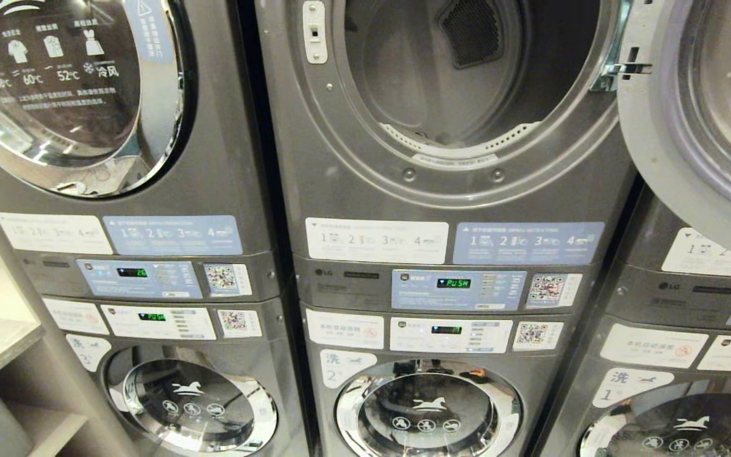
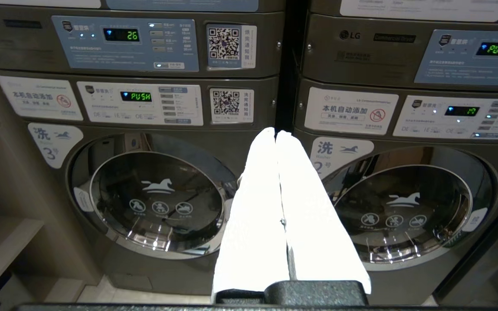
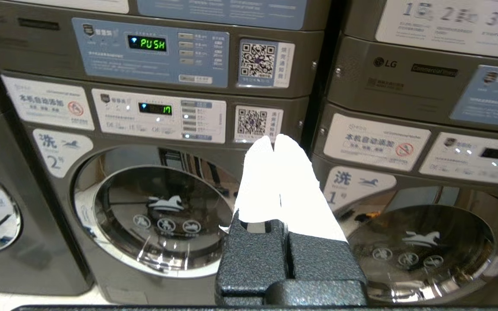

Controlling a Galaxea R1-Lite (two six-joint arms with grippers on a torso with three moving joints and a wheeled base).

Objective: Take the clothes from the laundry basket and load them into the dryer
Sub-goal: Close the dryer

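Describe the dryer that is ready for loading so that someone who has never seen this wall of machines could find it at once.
Facing the wall of stacked dark grey LG machines, take the middle stack and look at its upper unit, the dryer. Its round door is swung open to the right, showing an empty drum, and its green display reads PUSH. The neighbouring upper dryer on the left is shut and shows a number.

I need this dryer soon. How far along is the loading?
Done: the dryer with the green PUSH display has its door swung open; no clothes show in the drum. In hand: nothing; the left hand and right hand are shut and empty, facing the washers. Left: everything; no clothes are in view.
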